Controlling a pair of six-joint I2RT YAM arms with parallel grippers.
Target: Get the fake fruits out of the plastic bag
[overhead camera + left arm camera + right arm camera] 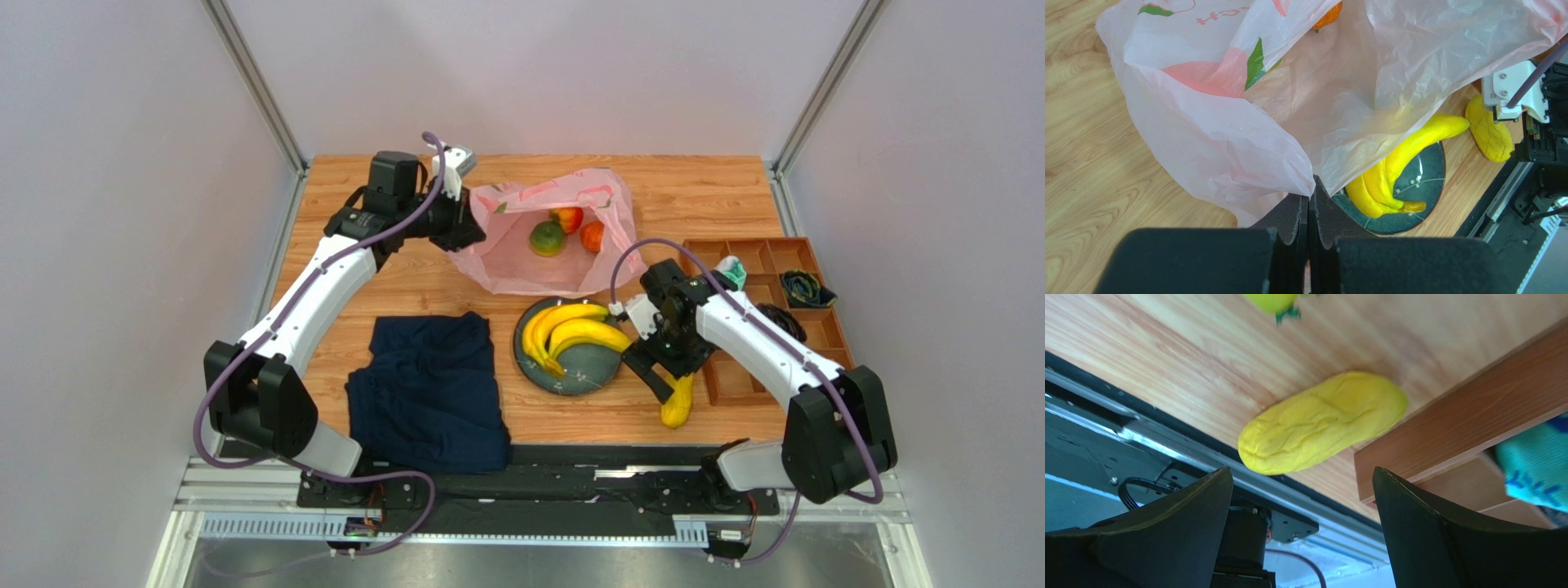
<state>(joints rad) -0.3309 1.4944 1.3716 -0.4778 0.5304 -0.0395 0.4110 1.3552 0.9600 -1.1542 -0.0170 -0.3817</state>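
Left gripper jaws pinch thin pink plastic bag, likely limp, slippery; right gripper jaws spread over long yellow fruit: grip mid-body

Top view overlooks table; both close wrist views share yellow piece.

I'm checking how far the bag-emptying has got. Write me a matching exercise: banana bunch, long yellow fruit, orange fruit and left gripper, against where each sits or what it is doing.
Column one
1. banana bunch
2. long yellow fruit
3. orange fruit
4. left gripper

Column two
A. inside the plastic bag
B. on the dark plate
C. on the table, beside the wooden tray
D. shut on the plastic bag

Pairs: 1-B, 2-C, 3-A, 4-D
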